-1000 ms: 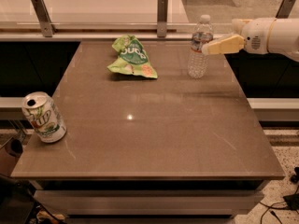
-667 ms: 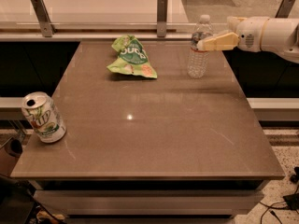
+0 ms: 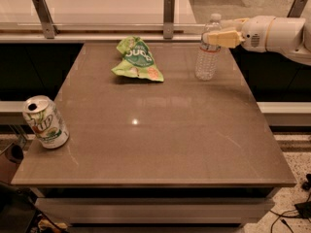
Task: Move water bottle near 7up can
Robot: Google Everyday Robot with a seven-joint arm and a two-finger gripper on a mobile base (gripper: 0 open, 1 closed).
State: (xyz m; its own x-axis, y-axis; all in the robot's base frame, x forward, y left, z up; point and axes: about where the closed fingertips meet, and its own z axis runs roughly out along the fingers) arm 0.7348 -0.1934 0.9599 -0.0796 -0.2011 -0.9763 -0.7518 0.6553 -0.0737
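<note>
The water bottle (image 3: 207, 57), clear with a white cap and a red-trimmed label, stands upright at the far right of the brown table (image 3: 160, 140). My gripper (image 3: 215, 37), yellowish on a white arm, reaches in from the right and is level with the bottle's shoulder, right at it. The 7up can (image 3: 45, 122), white and green with a silver top, stands at the table's near left edge, far from the bottle.
A crumpled green and white snack bag (image 3: 137, 59) lies at the far middle of the table, left of the bottle. A glass rail with metal posts (image 3: 168, 16) runs behind the table. The floor drops away at the table's right and front edges.
My gripper has moved left. The bottle, can and bag have not moved.
</note>
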